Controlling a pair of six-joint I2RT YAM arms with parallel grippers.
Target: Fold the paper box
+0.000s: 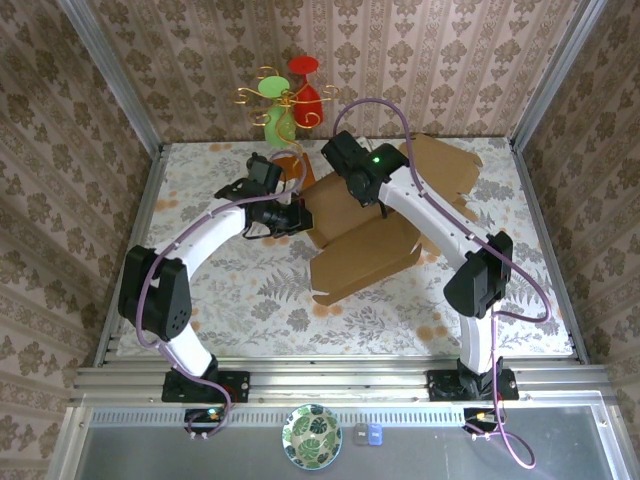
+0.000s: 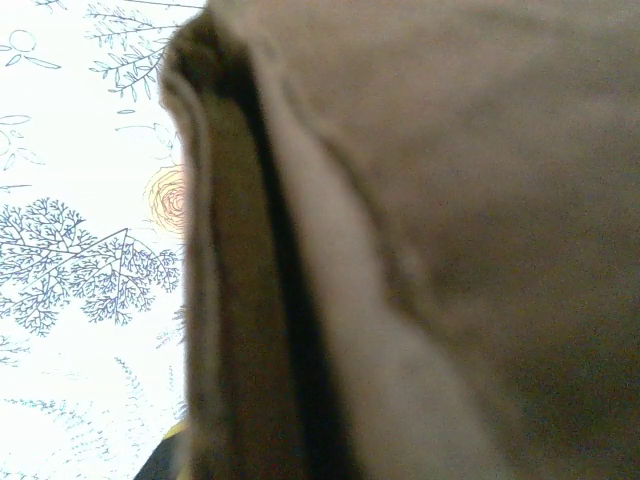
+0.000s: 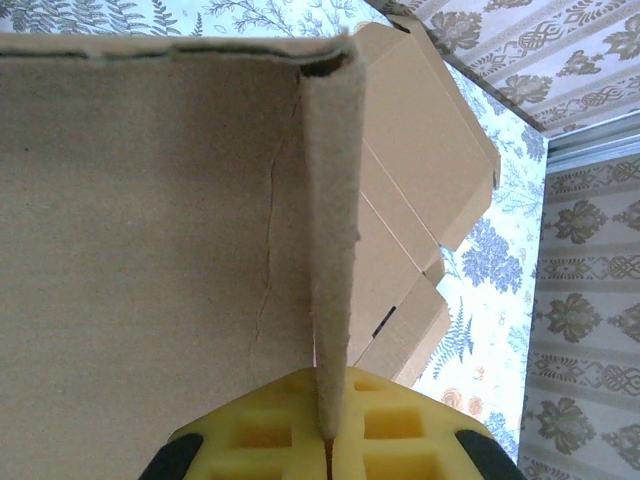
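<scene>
The brown paper box [image 1: 365,245] lies half folded in the middle of the floral table, with a flat flap [image 1: 445,165] spread toward the back right. My right gripper [image 1: 357,188] is at the box's back side. In the right wrist view its yellow fingers [image 3: 400,430] are shut on the edge of an upright cardboard wall [image 3: 335,230]. My left gripper [image 1: 293,218] is at the box's left edge. Blurred cardboard [image 2: 420,240] presses close to the left wrist camera. A folded edge [image 2: 230,300] runs down into the jaws, and only a yellow finger corner [image 2: 176,437] shows.
A gold wire stand with red and green cups [image 1: 287,100] stands at the back, just behind the left gripper. Metal frame posts and wallpapered walls close in the table on three sides. A patterned bowl [image 1: 311,437] sits on the near ledge between the arm bases.
</scene>
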